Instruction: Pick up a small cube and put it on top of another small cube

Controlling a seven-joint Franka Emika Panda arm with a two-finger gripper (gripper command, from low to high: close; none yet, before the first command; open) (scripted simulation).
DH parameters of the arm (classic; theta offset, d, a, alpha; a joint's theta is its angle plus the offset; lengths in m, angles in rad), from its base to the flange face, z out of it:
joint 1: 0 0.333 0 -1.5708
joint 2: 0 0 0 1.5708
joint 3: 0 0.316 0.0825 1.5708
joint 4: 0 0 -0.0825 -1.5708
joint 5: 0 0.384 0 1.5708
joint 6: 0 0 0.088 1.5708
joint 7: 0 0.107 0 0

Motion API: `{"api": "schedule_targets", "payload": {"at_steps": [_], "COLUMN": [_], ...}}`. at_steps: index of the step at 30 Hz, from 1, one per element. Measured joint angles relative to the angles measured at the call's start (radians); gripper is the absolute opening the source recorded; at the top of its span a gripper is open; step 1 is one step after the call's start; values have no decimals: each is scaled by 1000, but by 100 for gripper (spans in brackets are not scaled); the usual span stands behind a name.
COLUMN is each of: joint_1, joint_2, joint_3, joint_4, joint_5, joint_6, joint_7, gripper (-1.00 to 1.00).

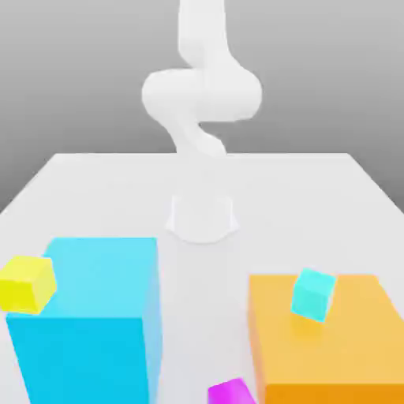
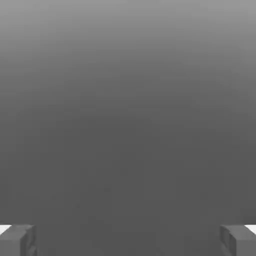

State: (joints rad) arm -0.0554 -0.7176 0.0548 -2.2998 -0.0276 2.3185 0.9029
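The small magenta cube [image 1: 232, 392] lies on the white table [image 1: 95, 197] at the front, between the two big blocks, cut off by the picture's lower edge. The small yellow cube [image 1: 28, 284] sits at the exterior view's left, against the upper left corner of the big blue block [image 1: 91, 316]. In the hand view my gripper [image 2: 128, 240] is open, its two grey fingertips [image 2: 17, 240] far apart with nothing between them, facing plain grey background. The white arm [image 1: 201, 95] rises from its base at the table's middle.
A big orange block [image 1: 323, 339] stands at the exterior view's right front with a small cyan cube [image 1: 313, 294] tilted on its top. The arm's round base [image 1: 202, 217] sits mid-table. Bare table stretches behind the blocks.
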Motion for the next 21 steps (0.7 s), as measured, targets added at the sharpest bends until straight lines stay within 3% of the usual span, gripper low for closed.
{"api": "schedule_targets", "payload": {"at_steps": [11, 21], "joint_1": [-195, -252], "joint_2": [367, 697], "joint_3": [208, 273], "joint_4": [1, 3], "joint_5": [-169, -321], "joint_6": [81, 153], "joint_7": [490, 929], "gripper": [0, 0]}}
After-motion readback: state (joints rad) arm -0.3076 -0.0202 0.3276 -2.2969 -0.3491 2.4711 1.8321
